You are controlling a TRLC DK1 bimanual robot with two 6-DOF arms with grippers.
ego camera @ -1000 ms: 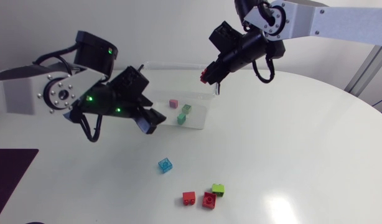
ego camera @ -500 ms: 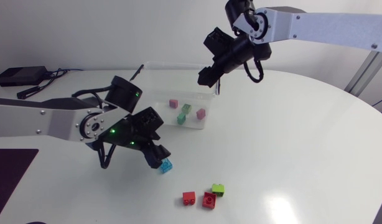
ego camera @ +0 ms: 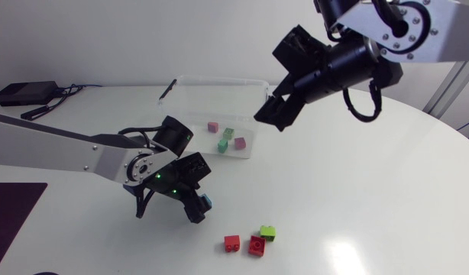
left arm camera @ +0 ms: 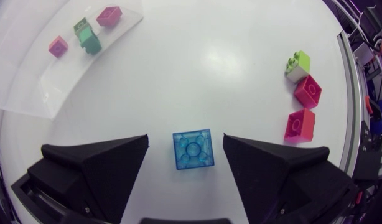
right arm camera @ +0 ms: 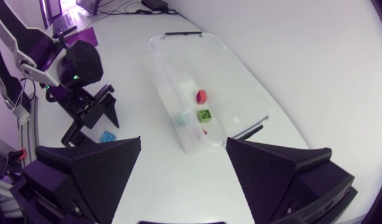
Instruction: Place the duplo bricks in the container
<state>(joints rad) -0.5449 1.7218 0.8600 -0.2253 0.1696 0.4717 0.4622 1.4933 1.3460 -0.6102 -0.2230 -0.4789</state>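
**Head view, read from left to right.** The left pincer (ego camera: 198, 208) is being held low over the counter (ego camera: 357, 191), having been brought down within the last two seconds from beside the container (ego camera: 219, 79). Its fingers are being kept wide. The blue brick (ego camera: 207, 202) is being straddled between them but is not yet being touched, as is being shown more plainly in the left wrist view.

The container is lying at 12 o'clock from that brick. Four bricks are being held in it:
- a pink brick (ego camera: 213, 127);
- a pale green brick;
- a green brick (ego camera: 225, 141);
- a pinkish-red brick (ego camera: 239, 142), which two seconds ago was being carried by the right pincer (ego camera: 270, 114) and has since been dropped in.

At 4 o'clock from the blue brick, a red two-stud brick (ego camera: 232, 243), a red square brick (ego camera: 257, 245) and a lime brick (ego camera: 268, 231) are being left loose on the counter.

The right pincer is now being held wide and empty at 3 o'clock from the container, having been drawn clear of it.

Four bricks are thus judged to be outstanding, and the blue one is being lined up as the next pick.
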